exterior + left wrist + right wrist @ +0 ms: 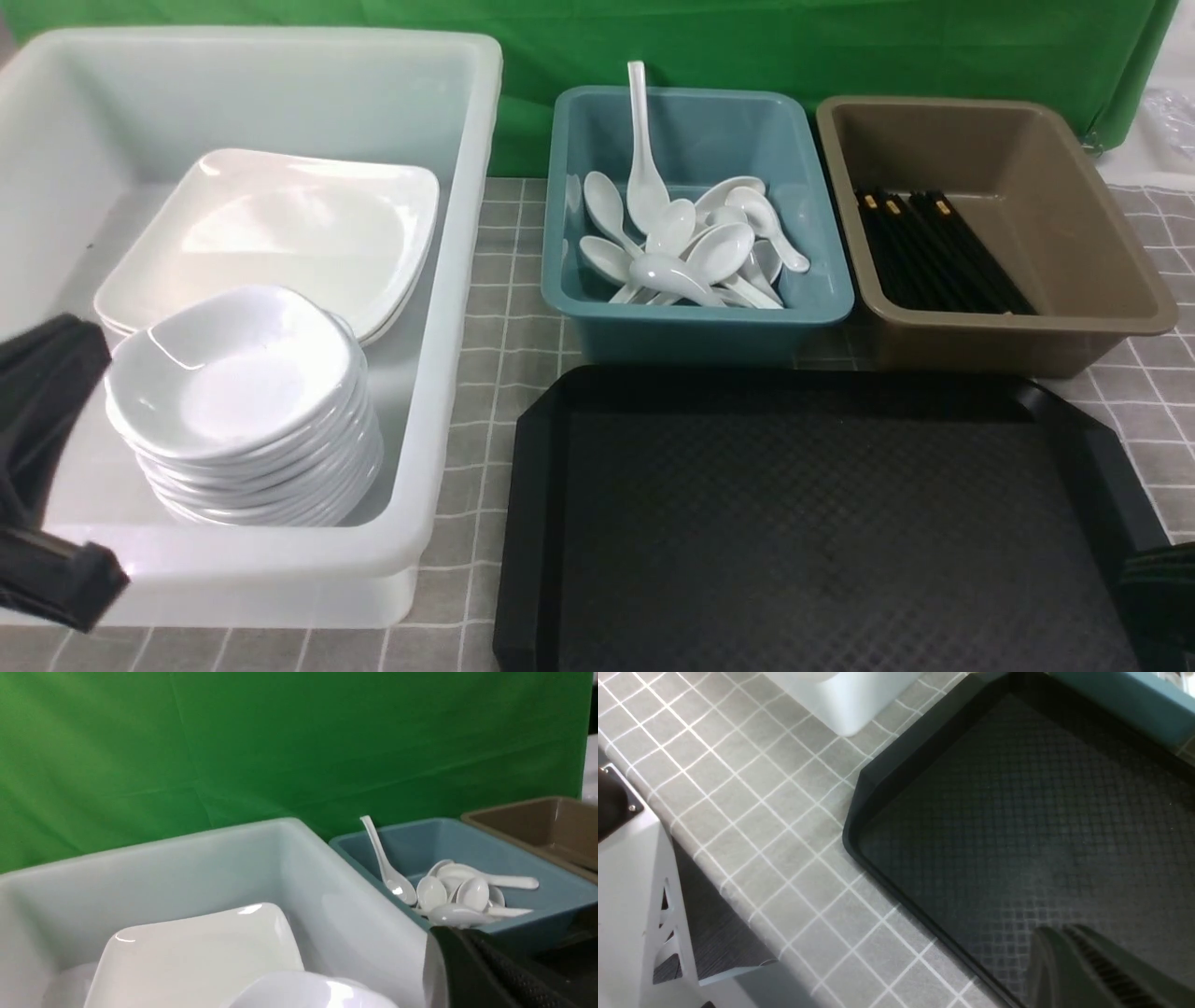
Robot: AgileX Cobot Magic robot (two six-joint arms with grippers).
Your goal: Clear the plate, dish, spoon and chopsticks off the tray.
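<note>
tray (822, 523) lay bare | white tub (448, 280) left of tray held plates (280, 224), stacked dishes (243, 373) | spoons (681, 252) in teal tub (822, 289) and chopsticks (934, 252) in brown tub (1120, 280) behind tray | left gripper (56, 560) clenched, empty, at white tub's near wall | right gripper (1083, 961) clenched, empty, over tray

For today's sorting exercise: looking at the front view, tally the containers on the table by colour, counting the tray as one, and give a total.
White tub: 1
Teal tub: 1
Brown tub: 1
Black tray: 1
Total: 4
</note>
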